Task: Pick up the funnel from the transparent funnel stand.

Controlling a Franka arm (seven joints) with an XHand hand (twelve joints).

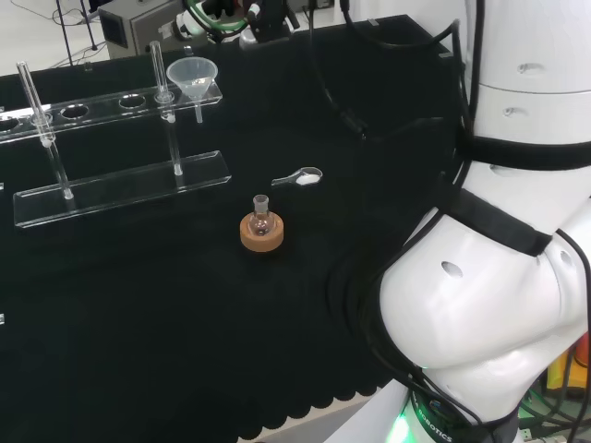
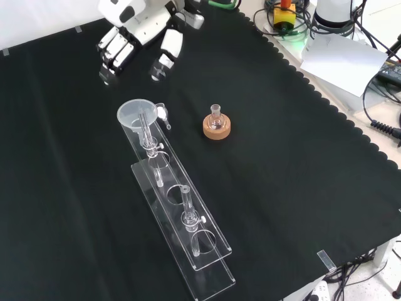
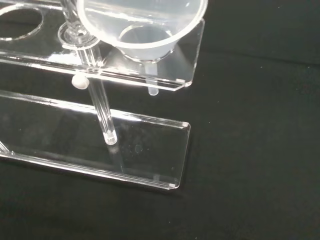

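Front view: the hand hangs with fingers relaxed, holding nothing. Just below it, the funnel sits in the funnel stand. No writing is legible.

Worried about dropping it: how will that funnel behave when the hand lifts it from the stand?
The funnel looks thin, translucent plastic, so probably light and smooth, maybe slippery. Its stem hangs through the stand, so tilting may snag.

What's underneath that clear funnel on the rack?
The funnel sits in the end hole of the stand's upper shelf; its stem pokes through, hanging over the bare clear base plate. Nothing sits beneath.
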